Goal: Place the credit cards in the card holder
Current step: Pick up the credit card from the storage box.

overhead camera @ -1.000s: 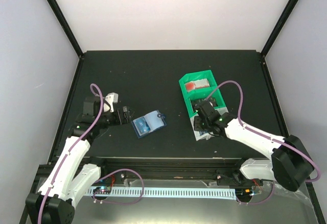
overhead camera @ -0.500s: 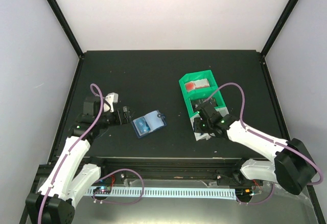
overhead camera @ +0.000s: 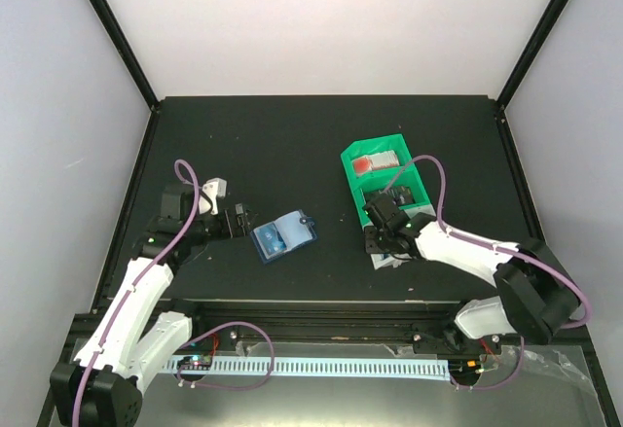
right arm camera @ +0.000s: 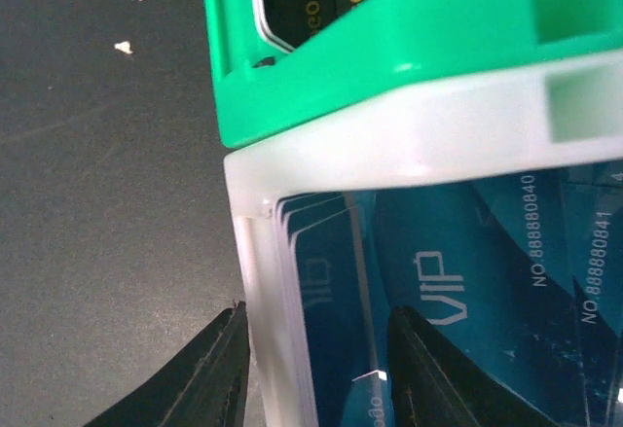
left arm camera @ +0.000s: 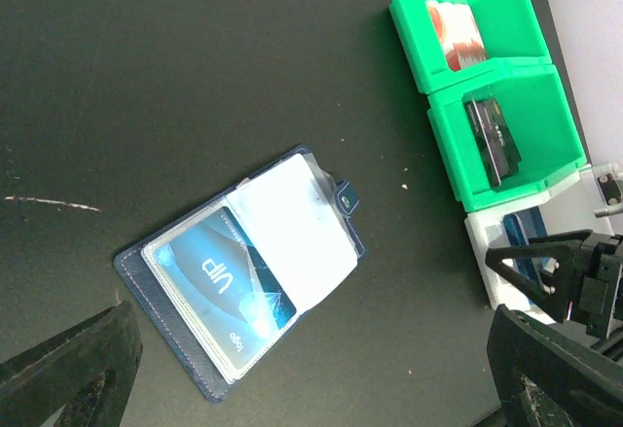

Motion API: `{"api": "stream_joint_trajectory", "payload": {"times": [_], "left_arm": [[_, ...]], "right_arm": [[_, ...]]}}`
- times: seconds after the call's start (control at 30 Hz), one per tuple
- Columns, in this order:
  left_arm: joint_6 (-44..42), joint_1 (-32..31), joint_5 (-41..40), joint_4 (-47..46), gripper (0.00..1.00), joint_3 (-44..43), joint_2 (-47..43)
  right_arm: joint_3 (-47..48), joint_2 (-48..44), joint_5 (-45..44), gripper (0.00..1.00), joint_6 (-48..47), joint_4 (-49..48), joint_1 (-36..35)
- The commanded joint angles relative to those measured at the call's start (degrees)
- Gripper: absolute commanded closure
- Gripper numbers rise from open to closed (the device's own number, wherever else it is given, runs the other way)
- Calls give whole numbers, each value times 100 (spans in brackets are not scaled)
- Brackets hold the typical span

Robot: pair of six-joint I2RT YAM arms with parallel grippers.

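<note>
Right end effector is tipped down over the white bin at the near end of the bin row, its arm reaching in from the near right. Its fingers stand partly apart and straddle the bin's left wall, one outside it and one inside over the credit cards. No card is lifted between them. Left end effector hovers just left of the card holder, pointing right toward it. Its jaws are spread wide and hold nothing, and the arm bends up from the near-left base. The credit cards sit stacked in the white bin, blue with pale lettering, their edges close against that left wall. The card holder lies open and flat on the counter, left of the bins and well apart from them. Its long axis runs from near left to far right, with the snap tab at the far-right end. One blue card fills the near-left pocket under clear plastic, and the other half shows pale. Two green bins continue the row farther back. The counter is matte black with a few pale specks, enclosed by plain white walls and black frame posts.
</note>
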State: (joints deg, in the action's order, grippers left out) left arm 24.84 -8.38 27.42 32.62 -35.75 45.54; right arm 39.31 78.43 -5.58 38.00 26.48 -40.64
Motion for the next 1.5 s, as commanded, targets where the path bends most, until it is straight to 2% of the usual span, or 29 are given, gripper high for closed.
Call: {"api": "stream_joint_trajectory", "payload": {"times": [0.0,0.27,0.37,0.53,0.6,0.7,0.83,1.07,1.47], "left_arm": [[-42,-36,-96,-111,1,0,0],[-68,-33,-125,-141,1,15,108],[-73,-33,-126,-155,1,22,117],[-67,-37,-134,-143,1,24,106],[-76,-34,-132,-142,1,24,98],[-76,-34,-134,-143,1,33,96],[-69,-32,-136,-142,1,33,104],[-78,-36,-151,-143,1,33,96],[-100,-34,-97,-186,1,52,191]], "right_arm": [[84,-98,142,59,-84,-43,-58],[21,-720,213,59,-11,284,-55],[-63,-831,481,69,-81,166,-53],[-73,-823,488,74,-7,121,-57],[-73,-845,391,73,24,146,-57],[-36,-772,96,62,60,266,-57],[68,-439,-75,56,4,296,-57],[278,82,25,57,-259,328,-66],[231,-438,317,66,-250,350,-59]]}}
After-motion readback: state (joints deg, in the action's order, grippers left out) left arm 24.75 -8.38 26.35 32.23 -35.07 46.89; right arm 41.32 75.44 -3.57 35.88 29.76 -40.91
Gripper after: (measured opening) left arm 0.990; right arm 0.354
